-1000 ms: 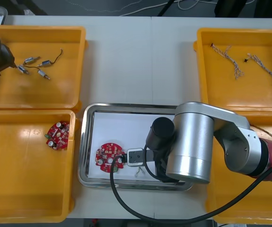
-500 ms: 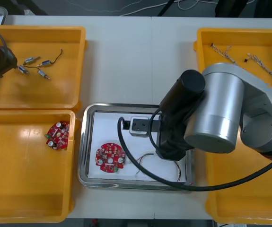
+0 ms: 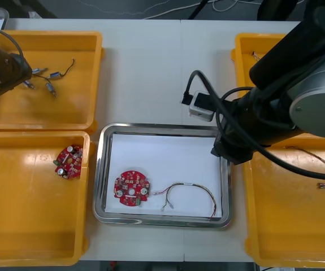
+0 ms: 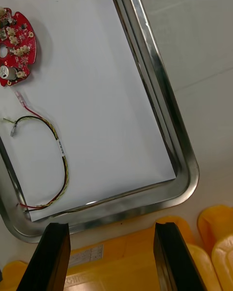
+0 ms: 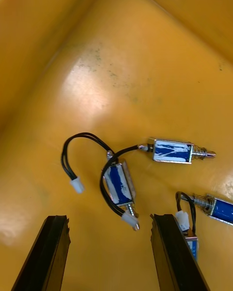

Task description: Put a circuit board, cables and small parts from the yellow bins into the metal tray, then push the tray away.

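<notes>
right gripper (image 4: 111,224), jaws wide and empty, hangs at the metal tray (image 3: 103,169)'s right edge, lifted clear of the tray floor since a second ago. the red and yellow cable (image 3: 187,195), now uncovered, arches left to right in the tray's lower right, ends pointing down-frame, beside the circuit board (image 3: 131,189). left gripper (image 5: 109,218), equally wide, hovers over small metal parts (image 5: 119,183) in the upper-left yellow bin (image 3: 89,79) on the light table (image 3: 151,73).

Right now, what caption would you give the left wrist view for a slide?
Open left gripper hovers over small metal parts lying in a yellow bin.
</notes>
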### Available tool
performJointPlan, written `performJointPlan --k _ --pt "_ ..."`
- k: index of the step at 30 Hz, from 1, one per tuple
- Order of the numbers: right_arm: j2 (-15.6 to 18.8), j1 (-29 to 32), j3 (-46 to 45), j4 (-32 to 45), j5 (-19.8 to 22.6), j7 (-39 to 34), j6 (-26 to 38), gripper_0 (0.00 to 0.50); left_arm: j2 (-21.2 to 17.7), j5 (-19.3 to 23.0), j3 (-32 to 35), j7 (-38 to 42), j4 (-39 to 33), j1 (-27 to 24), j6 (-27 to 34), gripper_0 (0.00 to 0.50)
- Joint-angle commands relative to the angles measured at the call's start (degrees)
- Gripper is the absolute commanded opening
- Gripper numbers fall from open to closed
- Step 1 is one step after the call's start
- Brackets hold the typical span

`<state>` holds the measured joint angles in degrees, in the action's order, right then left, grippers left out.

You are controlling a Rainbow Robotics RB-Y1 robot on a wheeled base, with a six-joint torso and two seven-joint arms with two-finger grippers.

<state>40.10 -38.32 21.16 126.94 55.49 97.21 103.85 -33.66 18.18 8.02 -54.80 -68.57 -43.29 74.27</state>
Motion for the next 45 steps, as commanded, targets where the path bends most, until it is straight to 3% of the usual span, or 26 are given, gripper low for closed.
performJointPlan --k 1,13,23,34,41,45 --pt "3.75 2.72 -6.84 4.99 1.81 -5.8 2.58 0.5 1.75 -1.92 1.92 1.45 -0.52 -2.85 -1.58 0.5" --pt "8.85 11.07 -20.9 8.06 4.8 -16.88 5.84 0.5 3.07 -4.82 3.23 0.13 6.08 -3.38 -10.19 0.5" --pt "9.64 18.19 -29.69 5.69 -1.88 -18.9 5.66 0.5 3.07 -4.38 3.32 -0.22 8.18 -4.25 -10.11 0.5" --pt "9.64 20.56 -32.94 0.15 -10.23 -20.83 2.67 0.5 4.3 -4.65 3.41 -0.22 11.88 -6.98 -11.43 0.5" --pt "9.55 20.48 -32.94 -3.01 -12.78 -21.71 -2.78 0.5 4.3 -4.38 2.44 -0.31 12.05 -7.07 -11.34 0.418" --pt "9.55 19.95 -32.94 -4.86 -12.78 -22.68 -5.59 0.5 4.21 -4.29 2.09 -0.39 12.14 -6.98 -11.25 0.414"
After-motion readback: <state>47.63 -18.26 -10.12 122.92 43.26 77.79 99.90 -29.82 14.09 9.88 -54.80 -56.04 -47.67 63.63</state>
